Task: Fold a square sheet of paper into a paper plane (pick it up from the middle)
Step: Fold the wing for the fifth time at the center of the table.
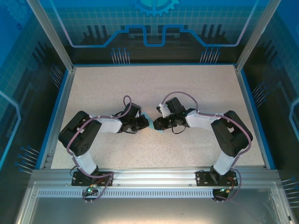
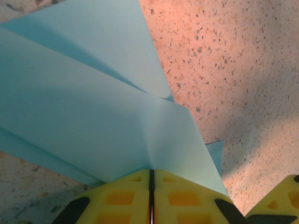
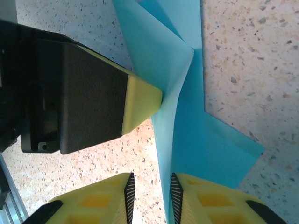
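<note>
left gripper (image 2: 150, 173) pinching paper (image 2: 93, 116), right gripper (image 3: 152, 179) ajar

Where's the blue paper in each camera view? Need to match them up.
Top external: blue paper, small sliver just below picture centre.
Left wrist: upper left to centre, pinched in the left claw.
Right wrist: top centre down to lower right.
Shared landmark: the speckled table.
</note>
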Controlling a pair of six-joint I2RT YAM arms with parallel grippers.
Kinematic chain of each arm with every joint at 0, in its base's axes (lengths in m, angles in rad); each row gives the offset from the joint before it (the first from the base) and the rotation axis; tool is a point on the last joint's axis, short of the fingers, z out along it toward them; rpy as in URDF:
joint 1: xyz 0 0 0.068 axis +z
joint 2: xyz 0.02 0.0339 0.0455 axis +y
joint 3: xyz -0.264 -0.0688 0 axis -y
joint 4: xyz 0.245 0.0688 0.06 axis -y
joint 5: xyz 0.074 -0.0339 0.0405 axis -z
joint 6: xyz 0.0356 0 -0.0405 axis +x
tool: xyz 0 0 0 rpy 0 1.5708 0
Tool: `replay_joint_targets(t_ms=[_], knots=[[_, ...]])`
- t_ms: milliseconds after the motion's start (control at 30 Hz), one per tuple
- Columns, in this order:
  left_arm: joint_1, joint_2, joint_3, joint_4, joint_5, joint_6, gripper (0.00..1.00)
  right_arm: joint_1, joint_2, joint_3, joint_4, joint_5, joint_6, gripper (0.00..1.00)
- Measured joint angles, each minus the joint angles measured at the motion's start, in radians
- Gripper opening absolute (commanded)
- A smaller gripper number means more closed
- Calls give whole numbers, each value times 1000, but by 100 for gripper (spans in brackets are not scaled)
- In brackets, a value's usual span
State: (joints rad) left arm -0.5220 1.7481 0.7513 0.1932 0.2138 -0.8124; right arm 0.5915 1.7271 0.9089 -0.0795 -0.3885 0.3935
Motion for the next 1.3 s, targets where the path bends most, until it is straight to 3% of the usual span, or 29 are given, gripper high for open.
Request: replay_joint_targets(t_ms=[267,533,833,1300], knots=[[0,-3,0,-3,0,0,9,18,37,21,-38,33,-14,24],[0,-12,0,-10,0,0,12,39,60,52,-66,79,-27,15],[0,-64,-2,-32,-8,-1,21,43,80,54,-50,92,-19,2],[0,-130,-56,-27,-20,-1,25,9,113,12,122,-93,85,0]])
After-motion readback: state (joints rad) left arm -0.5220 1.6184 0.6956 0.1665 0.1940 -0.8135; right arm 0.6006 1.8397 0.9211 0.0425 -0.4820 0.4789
